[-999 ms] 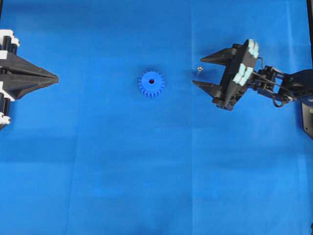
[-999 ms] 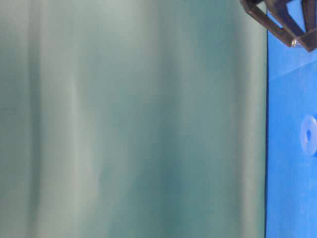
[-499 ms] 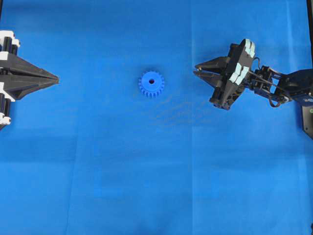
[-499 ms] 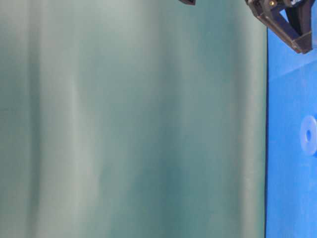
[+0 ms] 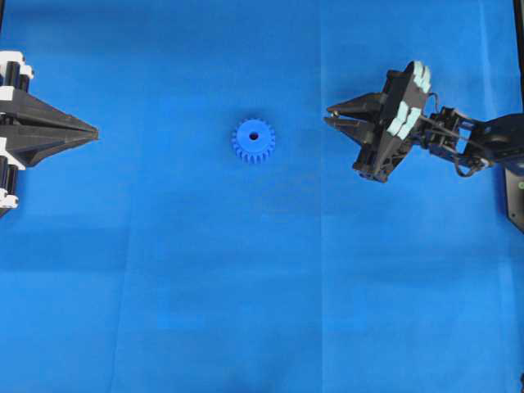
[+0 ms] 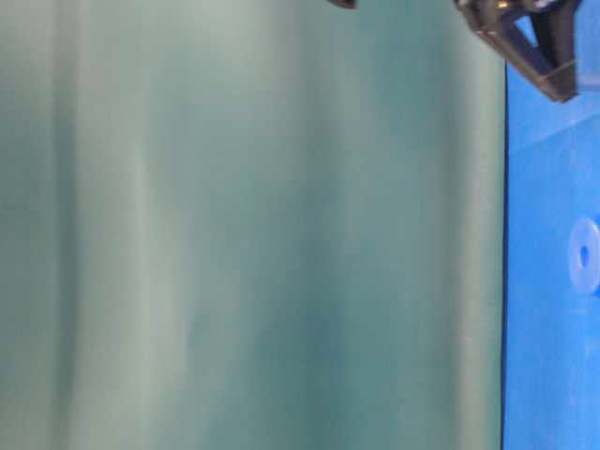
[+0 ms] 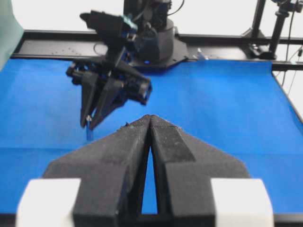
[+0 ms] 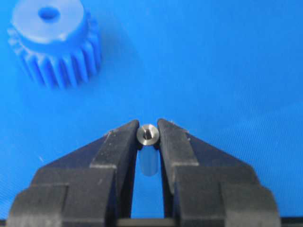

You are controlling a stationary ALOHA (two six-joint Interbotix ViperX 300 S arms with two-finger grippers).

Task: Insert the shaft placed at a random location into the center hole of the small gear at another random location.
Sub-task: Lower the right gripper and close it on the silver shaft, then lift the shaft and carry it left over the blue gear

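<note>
The small gear (image 5: 253, 141) lies flat on the blue cloth at mid table, its center hole (image 5: 254, 136) facing up. My right gripper (image 5: 329, 117) sits to the gear's right, pointing at it, shut on the shaft. In the right wrist view the silvery shaft (image 8: 148, 135) stands pinched between the fingertips (image 8: 124, 137), shiny round end up. There the gear (image 8: 52, 42) lies ahead to the upper left, apart from the gripper. At the left edge my left gripper (image 5: 96, 130) is shut on nothing. The left wrist view shows the shaft (image 7: 88, 118) at the right gripper's tips.
Blue cloth (image 5: 262, 295) covers the whole table. The table-level view is mostly filled by a blurred green curtain (image 6: 244, 225), with the gear (image 6: 585, 255) faint at its right edge. A black frame and the right arm's base (image 7: 156, 42) stand at the far side.
A second ago my right gripper stood open around the shaft on the cloth; it has shut on the shaft and hardly moved since. The left gripper and the gear stayed put.
</note>
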